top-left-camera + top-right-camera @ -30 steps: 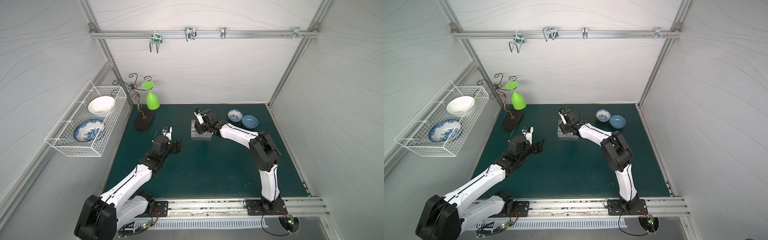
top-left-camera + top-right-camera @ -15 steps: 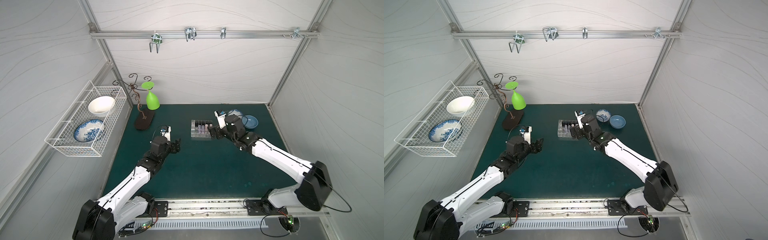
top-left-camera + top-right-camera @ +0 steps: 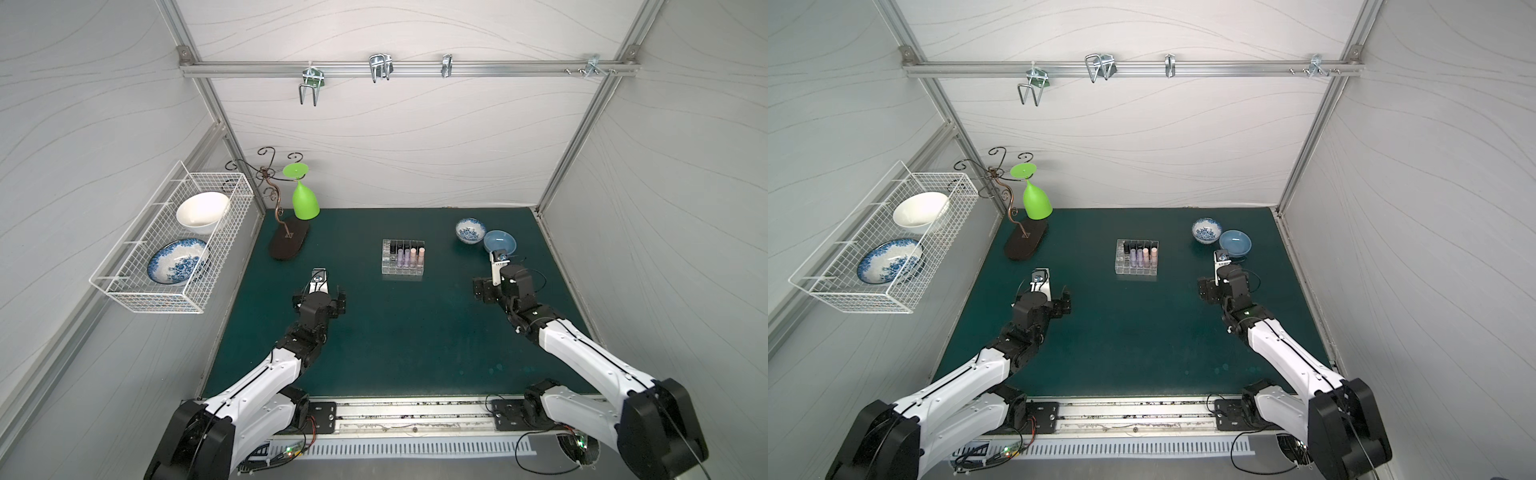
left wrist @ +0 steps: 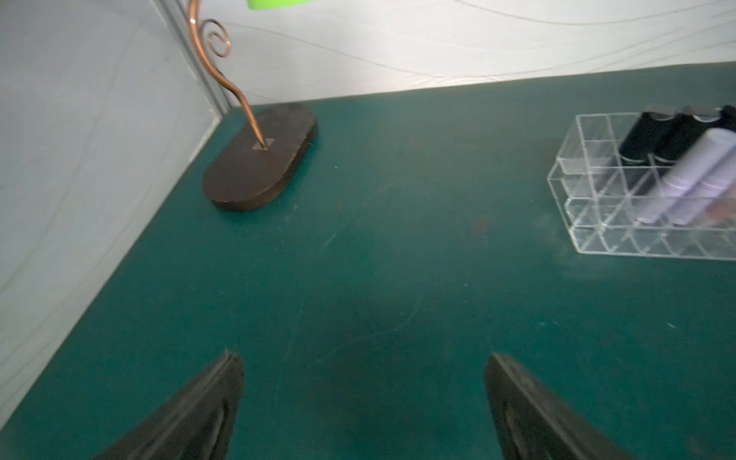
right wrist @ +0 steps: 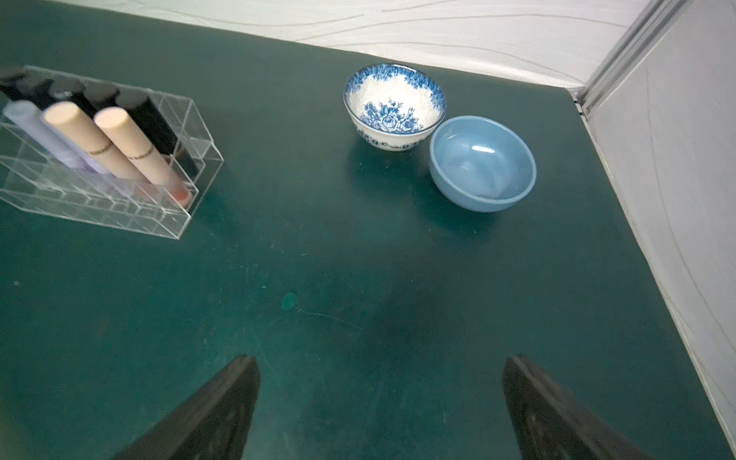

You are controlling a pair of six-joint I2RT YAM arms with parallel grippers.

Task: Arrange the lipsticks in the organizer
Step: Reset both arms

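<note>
Both tools point(image 4: 364, 356) point(image 5: 380, 360) empty, organizer point(image 3: 399, 269) well apart

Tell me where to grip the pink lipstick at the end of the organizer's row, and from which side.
Pinch the pink lipstick by its rounded top, the part standing clear of the organizer. Come from above, along its lean; its outer side is open, the other pink tube crowds the inner side.

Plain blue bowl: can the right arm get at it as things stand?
Probably yes. The plain blue bowl sits just ahead of the right arm, jaws open, bare mat between; patterned bowl alongside.
</note>
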